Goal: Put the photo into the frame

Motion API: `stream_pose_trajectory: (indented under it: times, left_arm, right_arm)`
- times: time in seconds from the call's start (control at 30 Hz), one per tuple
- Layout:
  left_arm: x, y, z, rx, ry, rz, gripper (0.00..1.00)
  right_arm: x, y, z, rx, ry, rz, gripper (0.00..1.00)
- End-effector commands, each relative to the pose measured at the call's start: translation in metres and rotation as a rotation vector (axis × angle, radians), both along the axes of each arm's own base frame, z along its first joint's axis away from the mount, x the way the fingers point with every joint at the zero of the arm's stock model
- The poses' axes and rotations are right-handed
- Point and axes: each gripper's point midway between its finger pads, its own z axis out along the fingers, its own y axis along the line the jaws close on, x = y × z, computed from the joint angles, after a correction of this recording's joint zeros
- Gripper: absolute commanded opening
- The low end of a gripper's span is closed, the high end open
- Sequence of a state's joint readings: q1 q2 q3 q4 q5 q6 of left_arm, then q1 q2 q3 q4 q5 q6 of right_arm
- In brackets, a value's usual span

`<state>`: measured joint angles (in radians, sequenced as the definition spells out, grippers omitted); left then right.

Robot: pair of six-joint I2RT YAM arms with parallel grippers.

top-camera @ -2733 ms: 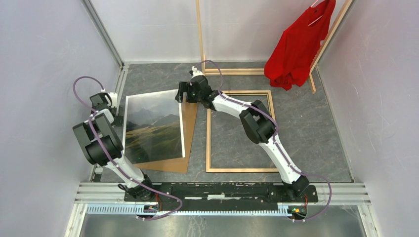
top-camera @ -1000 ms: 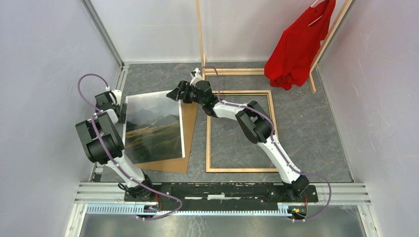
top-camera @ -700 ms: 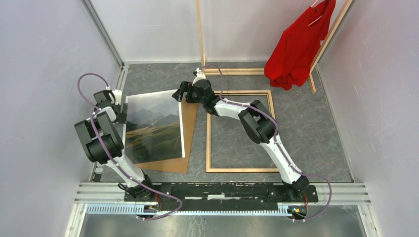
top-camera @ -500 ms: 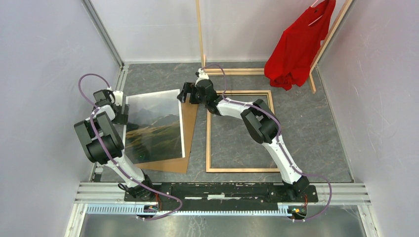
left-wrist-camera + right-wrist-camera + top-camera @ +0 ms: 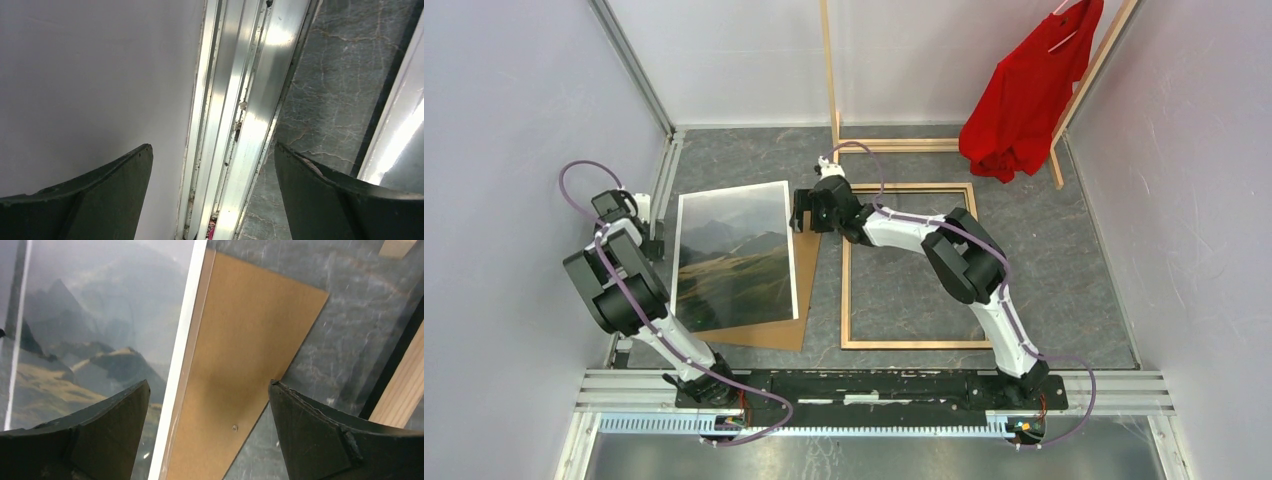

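Top external view: the photo (image 5: 734, 255) is shown face up on a brown backing board (image 5: 807, 275), just left of the frame (image 5: 910, 345) laid on the desk (image 5: 1044, 250). Both hands are held open and empty: right hand (image 5: 208, 382) above the board, left hand (image 5: 211, 146) by the aluminium rail (image 5: 250, 100).

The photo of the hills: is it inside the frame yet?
Not yet. The photo lies flat, picture up, on a brown board, beside the frame, which encloses only bare tabletop.
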<state>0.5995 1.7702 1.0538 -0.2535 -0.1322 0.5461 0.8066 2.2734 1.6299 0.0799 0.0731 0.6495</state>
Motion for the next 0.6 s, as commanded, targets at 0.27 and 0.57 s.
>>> stream_pose_trajectory:
  times: [0.27, 0.57]
  left_arm:
    - [0.015, -0.053, -0.031, -0.099, 0.009, -0.082, 0.97]
    - [0.02, -0.095, -0.04, -0.136, 0.026, -0.158, 0.97]
  right_arm:
    - [-0.05, -0.027, 0.001, -0.054, 0.078, -0.014, 0.96]
    - [-0.063, -0.016, -0.021, -0.049, 0.149, 0.042, 0.95]
